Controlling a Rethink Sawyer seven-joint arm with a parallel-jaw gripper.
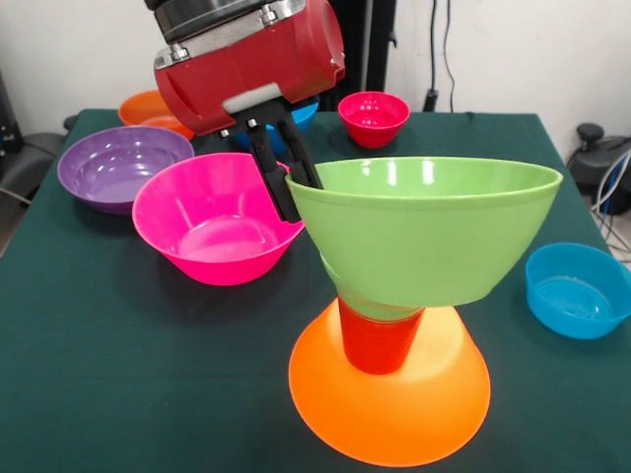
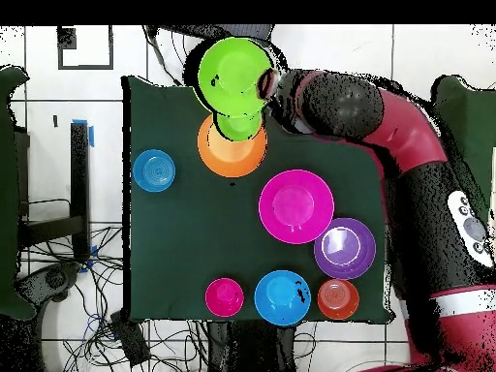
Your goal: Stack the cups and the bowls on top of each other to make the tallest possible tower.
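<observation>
In the front view, the tower [image 1: 389, 394] is seen near the table's front edge: a large orange bowl [image 1: 389, 404] lies rim down as base, a small orange-red cup [image 1: 380, 340] stands on it, and a small green bowl sits rim up on top, with a large green bowl held above it, tilted slightly. The gripper [image 1: 291, 177] is closed on the large green bowl's rim, one dark finger outside the wall and one inside. Just beside it a pink bowl [image 1: 217, 222] is set, with a purple bowl [image 1: 123, 168], an orange bowl [image 1: 153, 110], a small red bowl [image 1: 374, 118] and a blue bowl [image 1: 577, 289] spread around; another blue bowl [image 1: 301, 116] is mostly hidden behind the arm. In the overhead view the cup is hidden under the small green bowl, and the large one is seen offset from the orange base [image 2: 232, 147] towards the table's edge; the gripper's fingers cannot be made out here. The second blue bowl [image 2: 283, 296] is shown whole, between the red [image 2: 225, 296] and small orange [image 2: 338, 298] ones. The table [image 2: 194, 242] is covered in dark green cloth; a white tiled floor with loose cables surrounds it
</observation>
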